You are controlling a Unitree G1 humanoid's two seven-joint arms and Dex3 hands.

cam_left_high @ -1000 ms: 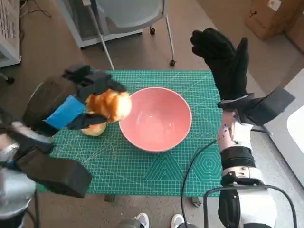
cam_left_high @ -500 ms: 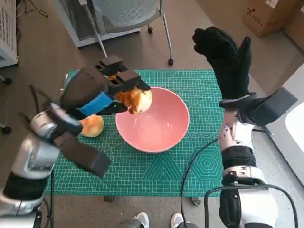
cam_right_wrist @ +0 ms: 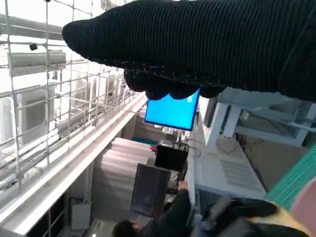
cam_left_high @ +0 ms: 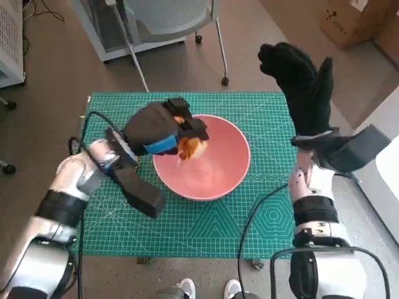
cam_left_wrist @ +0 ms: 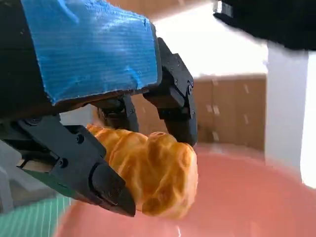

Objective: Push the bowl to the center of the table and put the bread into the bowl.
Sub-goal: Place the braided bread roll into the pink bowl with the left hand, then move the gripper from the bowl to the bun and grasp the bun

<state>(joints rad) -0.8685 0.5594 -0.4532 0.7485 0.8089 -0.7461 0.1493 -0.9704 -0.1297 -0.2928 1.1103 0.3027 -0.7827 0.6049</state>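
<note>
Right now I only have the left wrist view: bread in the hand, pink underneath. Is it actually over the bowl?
Observer: Yes. The head view shows the left hand holding the bread above the left side of the bowl, inside its rim.
Operator: Bowl centred?
Observer: Roughly, it sits about mid-way on the green mat.
Operator: Right hand in the way?
Observer: No. The right hand is open, raised by the mat's far right corner, holding nothing.
</note>
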